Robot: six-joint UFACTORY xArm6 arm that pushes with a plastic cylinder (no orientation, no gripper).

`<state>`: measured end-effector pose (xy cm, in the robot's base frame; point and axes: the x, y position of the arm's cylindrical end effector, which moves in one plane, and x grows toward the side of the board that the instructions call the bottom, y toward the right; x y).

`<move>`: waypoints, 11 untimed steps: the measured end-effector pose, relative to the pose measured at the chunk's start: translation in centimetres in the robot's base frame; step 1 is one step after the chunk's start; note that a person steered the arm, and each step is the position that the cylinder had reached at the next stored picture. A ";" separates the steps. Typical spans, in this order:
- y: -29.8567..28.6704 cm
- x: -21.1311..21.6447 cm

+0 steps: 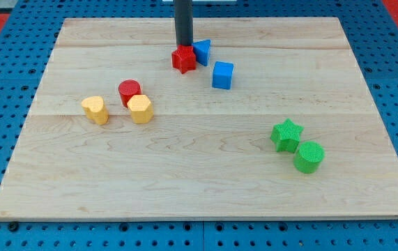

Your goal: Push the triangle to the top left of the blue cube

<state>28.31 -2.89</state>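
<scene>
The blue triangle (pixel 202 51) lies near the view's top centre, just up and left of the blue cube (pixel 222 74), with a small gap between them. A red star (pixel 183 59) touches the triangle's left side. My tip (pixel 184 47) comes straight down from the view's top and ends right behind the red star, just left of the triangle. The rod hides part of the star's far edge.
A red cylinder (pixel 129 90), a yellow hexagon (pixel 140 109) and a yellow heart-like block (pixel 95 109) cluster at the view's left. A green star (pixel 286 134) and a green cylinder (pixel 309 156) sit at the right. The wooden board (pixel 199 188) lies on a blue pegboard.
</scene>
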 end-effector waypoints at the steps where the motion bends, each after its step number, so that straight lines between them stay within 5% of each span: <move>1: -0.1 1.1; 5: -8.4 0.9; 9: 3.3 -0.6; 11: -1.8 -2.2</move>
